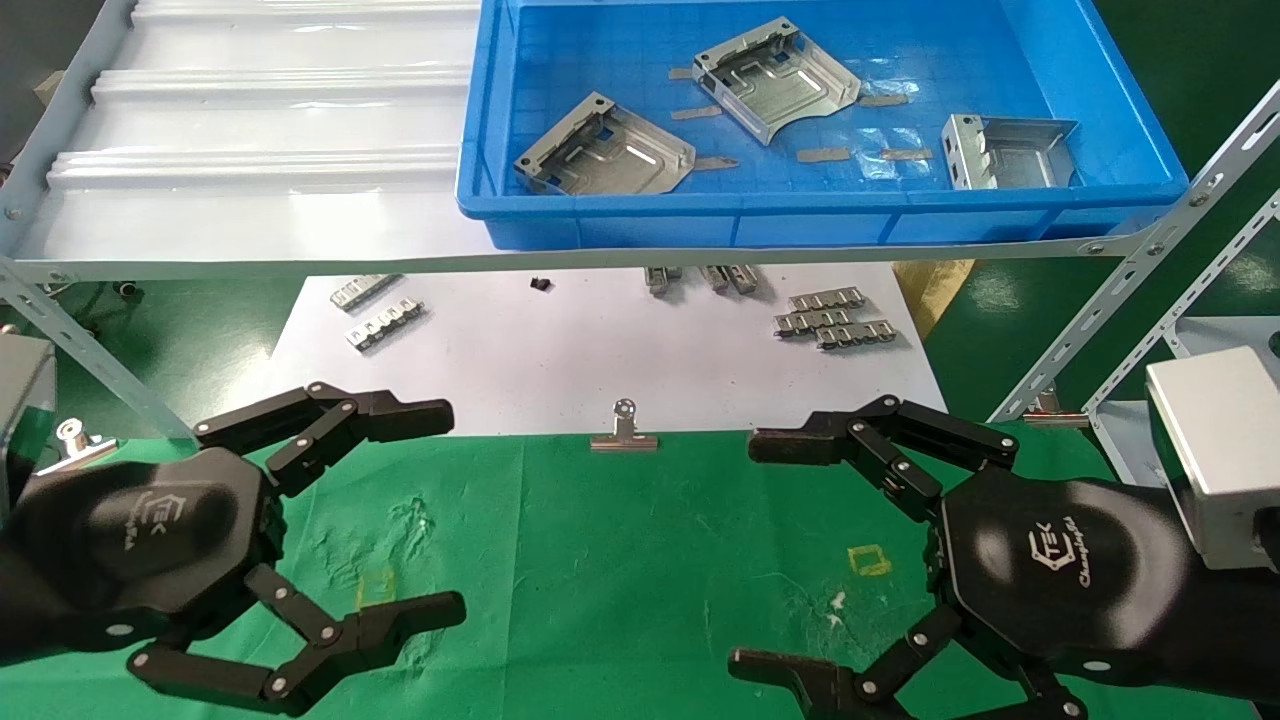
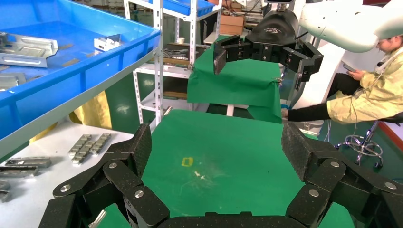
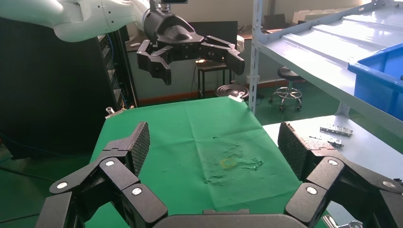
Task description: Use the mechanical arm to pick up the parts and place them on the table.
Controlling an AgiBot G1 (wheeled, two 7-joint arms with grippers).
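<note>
Blue bin (image 1: 1130, 130) with three parts (image 1: 775, 77)

Head view: high, looking forward and down; table (image 1: 620, 560) near, blue bin (image 1: 820, 215) on the shelf beyond. Left wrist view: low behind the left gripper (image 2: 216, 152), looking across the green cloth toward the right gripper (image 2: 259, 50) farther off. Right wrist view: mirrored, close behind the right gripper (image 3: 214, 147), facing the left gripper (image 3: 190, 54). All three share the cloth between the claws, but each wrist view shows a different one of its two yellow square marks (image 2: 187, 162).
</note>
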